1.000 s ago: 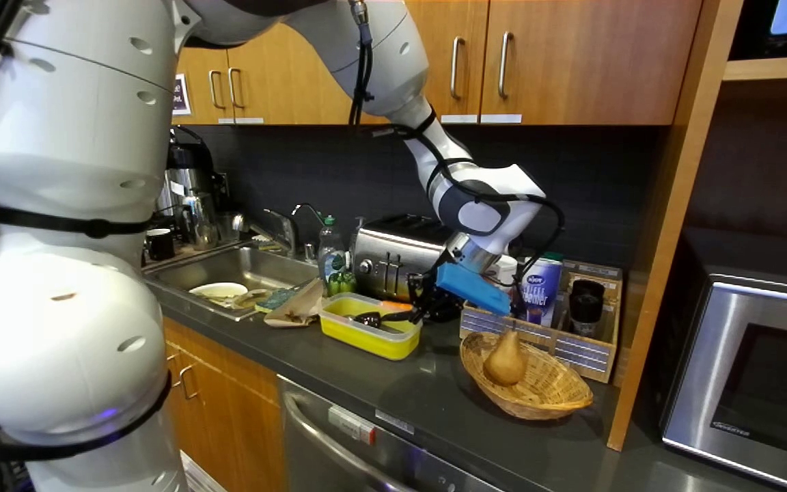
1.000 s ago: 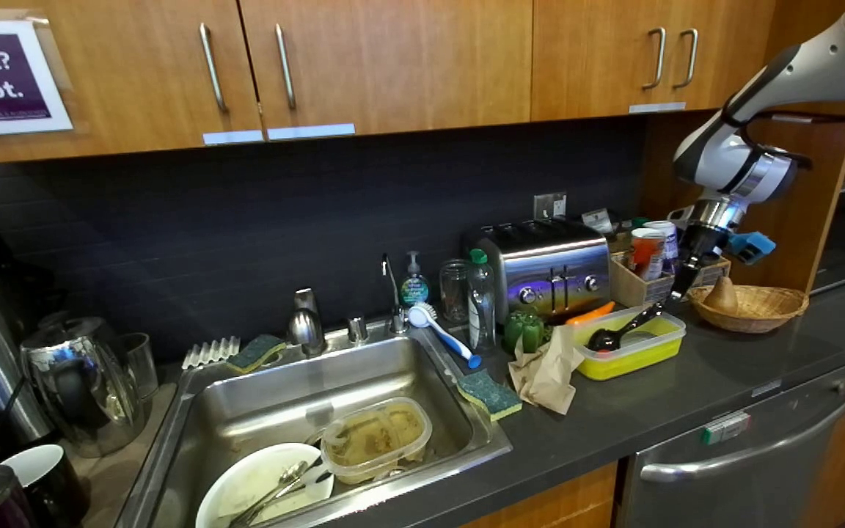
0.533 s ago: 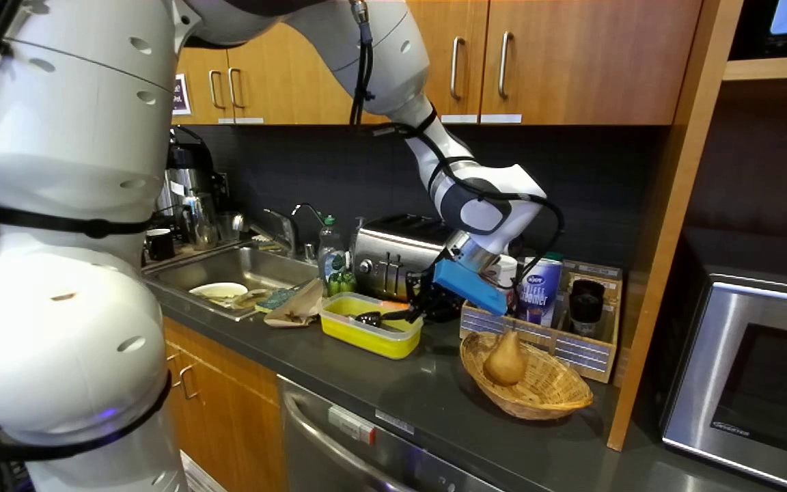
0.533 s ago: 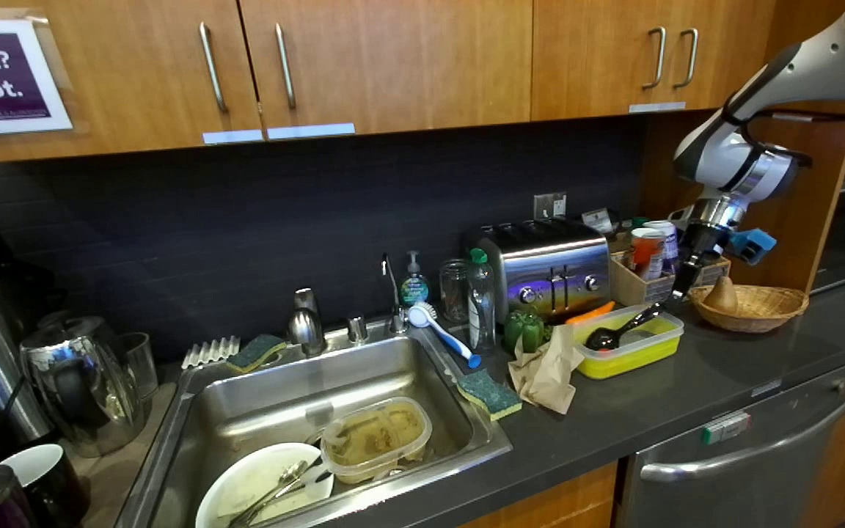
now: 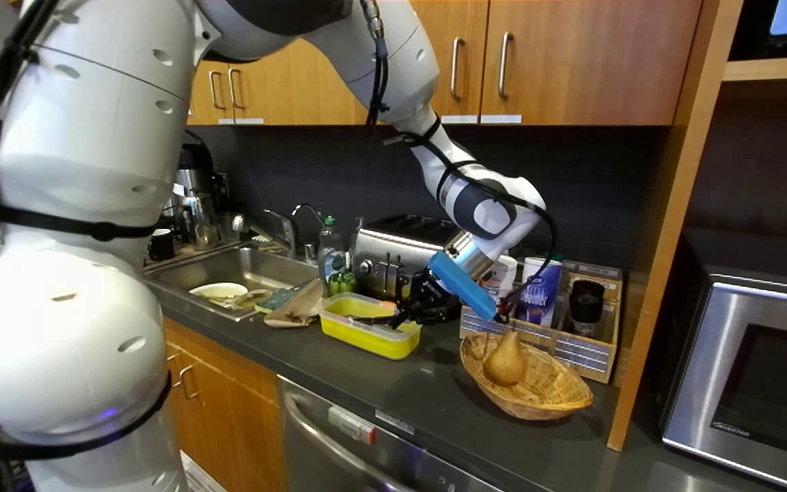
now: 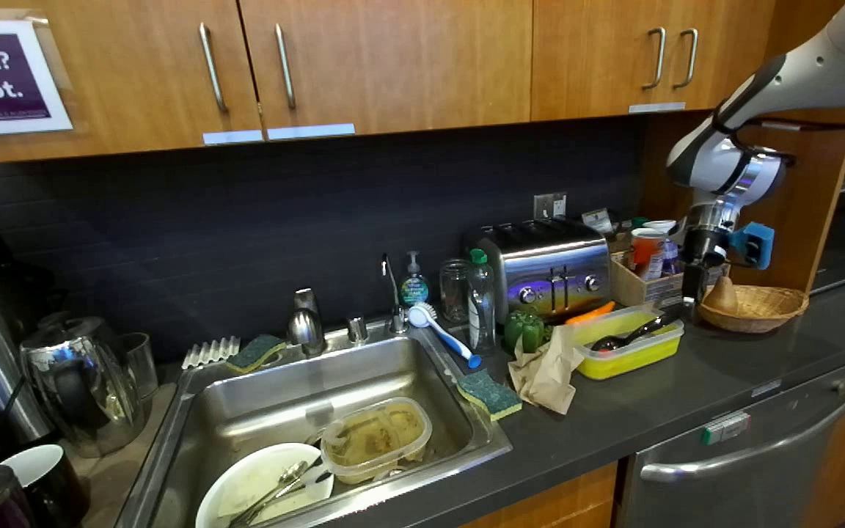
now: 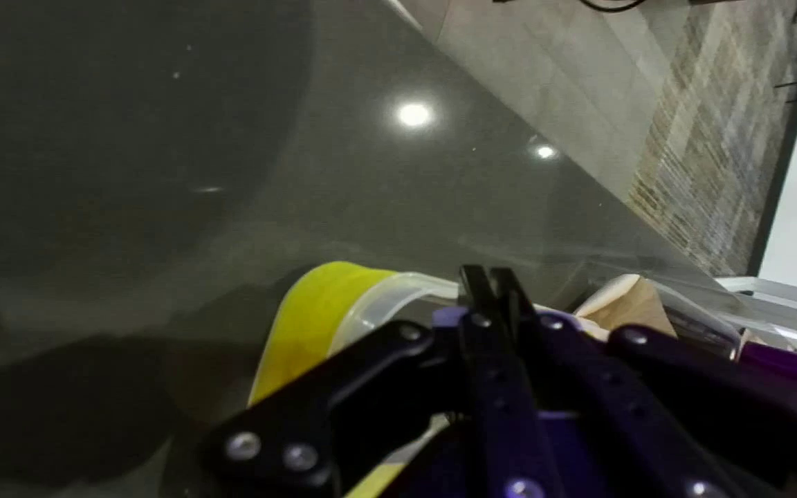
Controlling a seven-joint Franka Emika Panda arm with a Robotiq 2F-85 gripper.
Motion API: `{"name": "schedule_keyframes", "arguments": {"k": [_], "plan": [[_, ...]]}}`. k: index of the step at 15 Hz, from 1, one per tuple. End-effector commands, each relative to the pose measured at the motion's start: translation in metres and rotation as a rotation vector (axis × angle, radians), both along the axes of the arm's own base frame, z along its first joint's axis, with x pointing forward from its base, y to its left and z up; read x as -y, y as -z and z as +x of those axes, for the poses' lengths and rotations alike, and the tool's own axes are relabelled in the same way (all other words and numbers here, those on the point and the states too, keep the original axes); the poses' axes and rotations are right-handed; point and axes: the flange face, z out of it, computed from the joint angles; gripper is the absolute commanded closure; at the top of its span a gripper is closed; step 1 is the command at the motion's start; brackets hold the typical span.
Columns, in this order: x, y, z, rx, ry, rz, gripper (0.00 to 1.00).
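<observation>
Claw [image 7: 488, 275] is clenched at the handle end of a black spoon [image 6: 635, 334], tho can't quite tell if it's pinching it. Spoon already sits in the yellow tub [image 6: 639, 359], claw not clear of it; pear [image 5: 505, 360] in the wicker basket [image 5: 550, 393] nearby

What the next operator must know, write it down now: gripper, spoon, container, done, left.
Gripper: shut, near the handle end of the black serving spoon; whether it grips it, I can't tell.
Spoon: head inside the yellow food container, handle slanting toward the gripper.
Container: on the dark counter, between the crumpled brown paper and the wicker basket with the pear.
Done: gripper is at the handle and shut.
Left: the spoon is not clear of the container; probably check whether the handle is held before moving.
</observation>
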Motion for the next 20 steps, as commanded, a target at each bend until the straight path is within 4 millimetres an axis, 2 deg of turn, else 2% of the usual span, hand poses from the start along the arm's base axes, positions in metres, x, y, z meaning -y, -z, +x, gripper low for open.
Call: {"name": "schedule_keyframes", "arguments": {"k": [1, 14, 20], "plan": [[0.0, 0.008, 0.005, -0.13, -0.002, 0.001, 0.99], [-0.005, 0.016, 0.016, -0.258, -0.018, 0.058, 0.99], [-0.015, 0.019, 0.018, -0.286, -0.066, 0.093, 0.99]]}}
